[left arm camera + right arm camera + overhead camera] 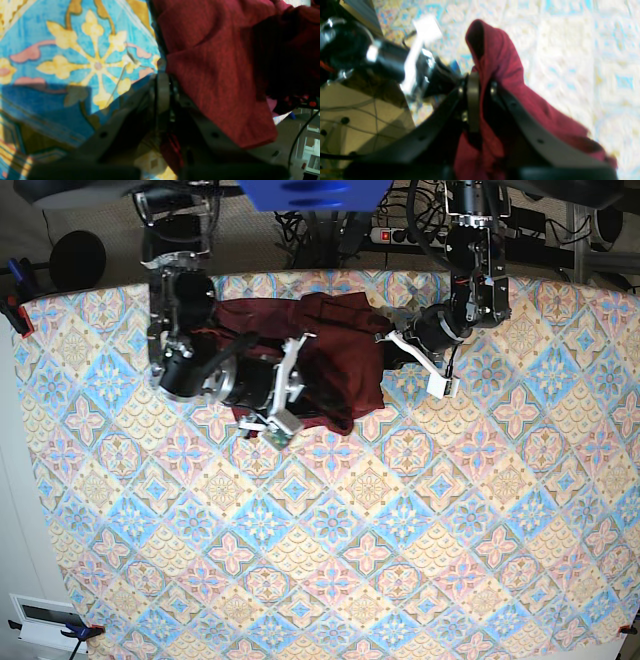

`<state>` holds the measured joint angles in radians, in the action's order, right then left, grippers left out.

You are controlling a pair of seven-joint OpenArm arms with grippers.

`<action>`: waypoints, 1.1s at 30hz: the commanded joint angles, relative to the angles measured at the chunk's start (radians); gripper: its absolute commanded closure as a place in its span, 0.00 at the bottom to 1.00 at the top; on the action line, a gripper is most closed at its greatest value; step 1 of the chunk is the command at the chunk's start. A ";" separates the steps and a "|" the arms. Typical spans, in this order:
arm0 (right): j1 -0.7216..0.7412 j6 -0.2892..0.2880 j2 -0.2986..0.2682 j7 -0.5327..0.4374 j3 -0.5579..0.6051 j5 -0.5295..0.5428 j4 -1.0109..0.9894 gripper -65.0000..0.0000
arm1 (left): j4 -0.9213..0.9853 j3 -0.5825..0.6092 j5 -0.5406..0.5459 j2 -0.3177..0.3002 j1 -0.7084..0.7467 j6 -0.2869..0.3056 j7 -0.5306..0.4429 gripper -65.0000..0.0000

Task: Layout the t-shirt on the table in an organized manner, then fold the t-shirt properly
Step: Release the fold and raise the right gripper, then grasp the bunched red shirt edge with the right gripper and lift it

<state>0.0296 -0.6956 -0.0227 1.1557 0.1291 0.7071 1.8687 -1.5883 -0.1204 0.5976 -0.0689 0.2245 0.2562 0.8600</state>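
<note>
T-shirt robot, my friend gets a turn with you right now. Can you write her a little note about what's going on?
Left gripper: shut on the t-shirt, pinching its edge.
Right gripper: shut on the t-shirt, fabric bunched between the fingers.
The t-shirt sits crumpled at the far side of the table, between both arms.
Done: both arms have hold of it.
Left: spread it flat and neat, then fold it.
</note>
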 commanded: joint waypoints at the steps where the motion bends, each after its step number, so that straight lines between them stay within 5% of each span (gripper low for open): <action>1: 0.016 -0.003 0.014 -0.024 0.031 -0.010 -0.001 1.00 | -0.002 0.005 -0.032 0.001 0.002 -0.011 0.028 1.00; 5: 0.016 -0.003 0.023 -0.110 0.165 -0.185 -0.073 0.99 | -0.002 0.005 -0.032 0.001 0.002 -0.011 0.028 1.00; 9: 0.014 -0.003 0.023 -0.158 0.228 -0.301 -0.077 0.88 | -0.005 0.005 -0.031 0.001 0.003 -0.011 0.028 1.00; 15: 0.008 -0.003 -0.010 -0.176 0.166 -0.306 0.006 0.71 | -0.005 0.005 -0.031 0.001 0.003 -0.010 0.028 1.00; 23: -0.070 -0.003 -0.102 -0.214 -0.073 -0.306 0.107 0.71 | -0.007 0.005 -0.031 -0.001 0.003 -0.007 0.028 1.00; 33: -0.012 -0.003 -0.144 -0.233 -0.012 -0.310 -0.031 0.71 | -0.008 0.003 -0.029 -0.007 0.003 -0.005 0.028 1.00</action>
<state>-0.0181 -0.7033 -0.1619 0.9611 0.1230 0.3809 1.8145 -1.5902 -0.1184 0.5938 -0.0719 0.2241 0.2592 0.8577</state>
